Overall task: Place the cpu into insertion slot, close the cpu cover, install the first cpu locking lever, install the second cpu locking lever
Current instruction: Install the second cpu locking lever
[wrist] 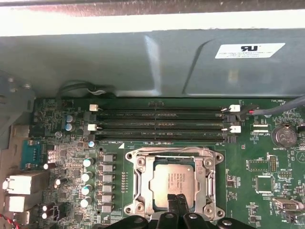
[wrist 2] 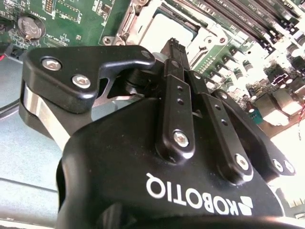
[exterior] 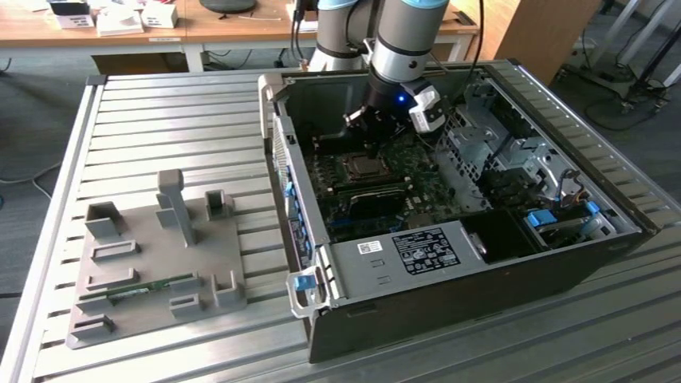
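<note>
Cpu (wrist: 172, 183) seated in insertion slot (wrist: 138, 188), cpu cover (wrist: 208, 164) down over it. Gripper (wrist: 178, 202) fingertips pinched together, poised over cpu edge nearest wrist; nothing held.

Table (exterior: 159, 104): the ribbed metal top I work over, slats running across the exterior view, filling most of the frame.
Case (exterior: 447, 303): open, lying on its side on my table, right half of the frame.
Fixture (exterior: 149, 279): grey holder block with upright posts, flat on the slats, lower left of the frame.
Strip (exterior: 139, 289): small green board lying in the fixture.
</note>
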Available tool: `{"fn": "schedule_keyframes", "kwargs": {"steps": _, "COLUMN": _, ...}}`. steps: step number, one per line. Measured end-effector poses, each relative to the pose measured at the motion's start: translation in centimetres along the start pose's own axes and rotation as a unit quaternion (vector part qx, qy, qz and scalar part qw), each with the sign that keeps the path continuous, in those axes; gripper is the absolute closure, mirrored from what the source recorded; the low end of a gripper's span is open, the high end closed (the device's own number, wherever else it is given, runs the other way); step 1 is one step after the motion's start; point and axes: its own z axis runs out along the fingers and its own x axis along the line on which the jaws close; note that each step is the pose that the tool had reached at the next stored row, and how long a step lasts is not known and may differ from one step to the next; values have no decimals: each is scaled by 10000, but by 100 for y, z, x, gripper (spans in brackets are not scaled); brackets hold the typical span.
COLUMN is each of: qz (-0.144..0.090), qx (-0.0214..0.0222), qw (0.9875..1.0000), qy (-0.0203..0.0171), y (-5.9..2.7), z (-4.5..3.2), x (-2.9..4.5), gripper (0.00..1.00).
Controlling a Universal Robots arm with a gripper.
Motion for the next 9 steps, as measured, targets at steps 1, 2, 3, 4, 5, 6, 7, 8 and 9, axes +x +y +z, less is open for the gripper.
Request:
{"fn": "schedule_keyframes", "kwargs": {"steps": 1, "qz": 0, "qx": 1, "qw": 10000, "qy": 0, "y": 1, "z": -8, "x": 0, "gripper": 89}}
{"fn": "schedule_keyframes", "kwargs": {"steps": 2, "qz": 0, "qx": 0, "qw": 10000, "qy": 0, "y": 2, "z": -19, "x": 0, "gripper": 89}}
{"fn": "schedule_keyframes", "kwargs": {"steps": 3, "qz": 0, "qx": 0, "qw": 10000, "qy": 0, "y": 3, "z": -30, "x": 0, "gripper": 89}}
{"fn": "schedule_keyframes", "kwargs": {"steps": 4, "qz": 0, "qx": 0, "qw": 10000, "qy": 0, "y": 4, "z": -39, "x": 0, "gripper": 89}}
{"fn": "schedule_keyframes", "kwargs": {"steps": 5, "qz": 0, "qx": -1, "qw": 10000, "qy": -1, "y": 4, "z": -39, "x": 0, "gripper": 89}}
{"fn": "schedule_keyframes", "kwargs": {"steps": 6, "qz": 0, "qx": 0, "qw": 10000, "qy": 0, "y": 5, "z": -53, "x": 0, "gripper": 89}}
{"fn": "schedule_keyframes", "kwargs": {"steps": 7, "qz": 0, "qx": 0, "qw": 10000, "qy": 0, "y": 6, "z": -66, "x": 0, "gripper": 89}}
{"fn": "schedule_keyframes", "kwargs": {"steps": 8, "qz": 0, "qx": 0, "qw": 10000, "qy": 0, "y": 6, "z": -67, "x": 0, "gripper": 89}}
{"fn": "schedule_keyframes", "kwargs": {"steps": 9, "qz": 0, "qx": 0, "qw": 10000, "qy": 0, "y": 6, "z": -68, "x": 0, "gripper": 89}}
